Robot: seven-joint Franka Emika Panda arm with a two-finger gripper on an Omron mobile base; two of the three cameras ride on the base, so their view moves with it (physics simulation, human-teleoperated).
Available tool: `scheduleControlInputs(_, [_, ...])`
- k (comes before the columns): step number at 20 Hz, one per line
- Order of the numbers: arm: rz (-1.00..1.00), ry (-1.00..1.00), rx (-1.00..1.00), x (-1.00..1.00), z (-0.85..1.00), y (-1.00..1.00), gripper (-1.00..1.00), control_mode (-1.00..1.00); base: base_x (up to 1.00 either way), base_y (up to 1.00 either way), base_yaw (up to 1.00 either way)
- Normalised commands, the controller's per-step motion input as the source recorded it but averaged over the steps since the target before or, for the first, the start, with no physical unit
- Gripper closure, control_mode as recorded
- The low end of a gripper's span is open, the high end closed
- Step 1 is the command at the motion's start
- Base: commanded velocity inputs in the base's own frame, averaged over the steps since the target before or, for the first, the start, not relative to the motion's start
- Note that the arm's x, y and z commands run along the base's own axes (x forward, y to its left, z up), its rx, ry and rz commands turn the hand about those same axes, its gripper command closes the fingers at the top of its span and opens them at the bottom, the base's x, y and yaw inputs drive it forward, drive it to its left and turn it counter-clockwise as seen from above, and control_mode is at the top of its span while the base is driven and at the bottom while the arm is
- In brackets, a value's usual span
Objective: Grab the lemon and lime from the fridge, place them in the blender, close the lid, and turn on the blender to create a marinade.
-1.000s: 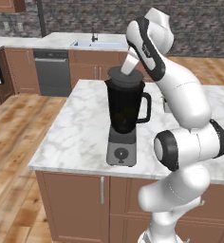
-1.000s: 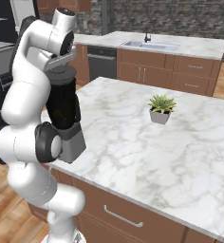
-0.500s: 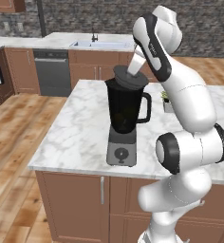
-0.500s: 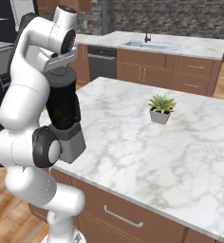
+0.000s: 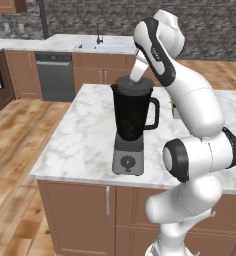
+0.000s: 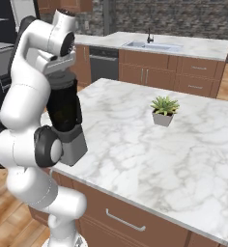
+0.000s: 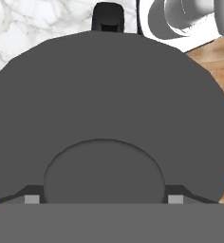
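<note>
Hand [image 7: 103,199] sits directly over the lid [image 7: 109,109], its two finger tips [image 7: 32,198] spread wide apart at the bottom of the hand view, one on each side of the lid's raised centre, with it clamped between them. That dark grey disc covers most of the hand view, and the blender's handle [image 7: 108,19] pokes out past its top edge, against the marble.

From the left base view the lid [image 5: 135,86] lies flat on top of the blender [image 5: 132,125], which stands upright in the middle of the frame, close to the near edge of the table [image 5: 85,145]. Its dark jar rests on a grey square base with a round dial facing the camera, and the handle sticks out to the right. Above the lid the white arm bends down from the upper right.

On the right base view the blender [image 6: 65,120] stands at the left of the frame, partly behind the arm. A small potted plant [image 6: 163,110] stands well apart from it, right of centre on the table [image 6: 149,159]. A sink [image 6: 152,46] is set in the far counter at the upper right.
</note>
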Motion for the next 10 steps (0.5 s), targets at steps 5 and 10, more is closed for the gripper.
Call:
scheduleControlInputs(5, [-0.05,0.09,0.00,-0.38,-0.24,0.44,1.00,-1.00,0.00,0.00,0.00])
scheduleControlInputs(10, [-0.01,0.00,0.00,-0.35,-0.45,0.11,1.00,-1.00,0.00,0.00,0.00])
